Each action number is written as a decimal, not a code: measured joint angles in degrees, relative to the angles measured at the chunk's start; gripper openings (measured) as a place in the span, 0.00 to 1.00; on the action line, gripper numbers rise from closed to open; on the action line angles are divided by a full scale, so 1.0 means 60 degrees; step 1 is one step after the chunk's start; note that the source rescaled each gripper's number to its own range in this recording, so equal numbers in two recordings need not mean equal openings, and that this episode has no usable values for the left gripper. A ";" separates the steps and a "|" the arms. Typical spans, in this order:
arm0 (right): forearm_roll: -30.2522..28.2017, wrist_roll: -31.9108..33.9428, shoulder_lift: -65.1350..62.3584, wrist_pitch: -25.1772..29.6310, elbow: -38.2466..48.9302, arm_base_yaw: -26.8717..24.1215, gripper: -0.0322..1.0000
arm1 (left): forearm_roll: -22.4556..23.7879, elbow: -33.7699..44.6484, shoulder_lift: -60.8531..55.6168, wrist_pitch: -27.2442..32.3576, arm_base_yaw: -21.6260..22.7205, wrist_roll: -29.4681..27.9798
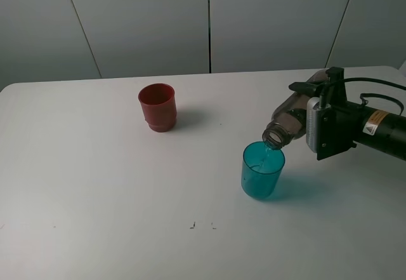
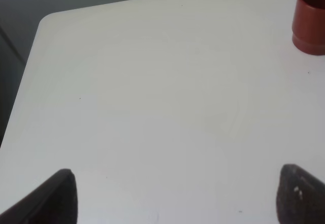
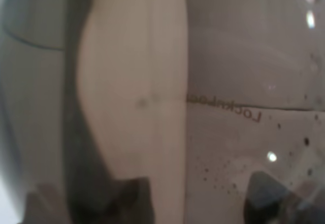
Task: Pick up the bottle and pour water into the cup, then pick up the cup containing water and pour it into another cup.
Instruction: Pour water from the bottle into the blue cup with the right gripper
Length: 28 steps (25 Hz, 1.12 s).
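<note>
The right gripper (image 1: 309, 107) was clamped on the bottle (image 1: 285, 118), whose long axis sloped down and left, mouth just over the cup (image 1: 262, 172); another cup (image 1: 157, 106) stood far-left; the left gripper (image 2: 172, 198) was spread apart, empty.

Clamps the bottle (image 1: 281, 129) in the right gripper (image 1: 304, 106), tilted mouth-down just above the cup (image 1: 262, 172) (teal, upright), with another cup (image 1: 157, 106), red, well apart on the table (image 1: 95, 197).
</note>
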 joint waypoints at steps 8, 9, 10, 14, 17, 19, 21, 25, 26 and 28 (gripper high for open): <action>0.0000 -0.0061 0.0000 0.0020 0.0000 0.0000 0.07 | 0.0000 0.0000 0.0000 0.0000 0.0000 0.0000; 0.0000 -0.0061 0.0000 0.0020 0.0000 0.0000 0.07 | 0.0000 0.0000 0.0000 0.0000 0.0000 0.0000; -0.0019 -0.0061 0.0000 0.0020 0.0000 0.0000 0.07 | 0.0000 0.0000 0.0000 0.0000 0.0000 0.0000; -0.0061 -0.0061 0.0000 0.0020 0.0000 0.0000 0.07 | 0.0000 0.0000 0.0000 0.0000 0.0000 0.0000; -0.0061 -0.0094 0.0000 0.0020 0.0000 0.0000 0.07 | 0.0000 0.0000 0.0000 0.0000 0.0000 0.0000; -0.0077 -0.0102 0.0000 0.0020 0.0000 0.0000 0.07 | 0.0000 0.0000 0.0000 0.0000 0.0000 0.0000; -0.0097 -0.0118 0.0000 0.0020 0.0000 0.0000 0.07 | 0.0000 0.0000 0.0000 0.0000 0.0000 0.0000; -0.0177 -0.0162 -0.0041 0.0020 0.0000 0.0000 0.07 | 0.0000 0.0000 0.0000 0.0000 0.0000 0.0000; -0.0199 -0.0162 -0.0147 0.0044 0.0000 0.0000 0.07 | 0.0000 0.0000 0.0000 0.0000 0.0000 0.0000; -0.0212 -0.0162 -0.0409 0.0044 0.0000 0.0000 0.07 | 0.0000 0.0000 0.0000 0.0000 0.0000 0.0000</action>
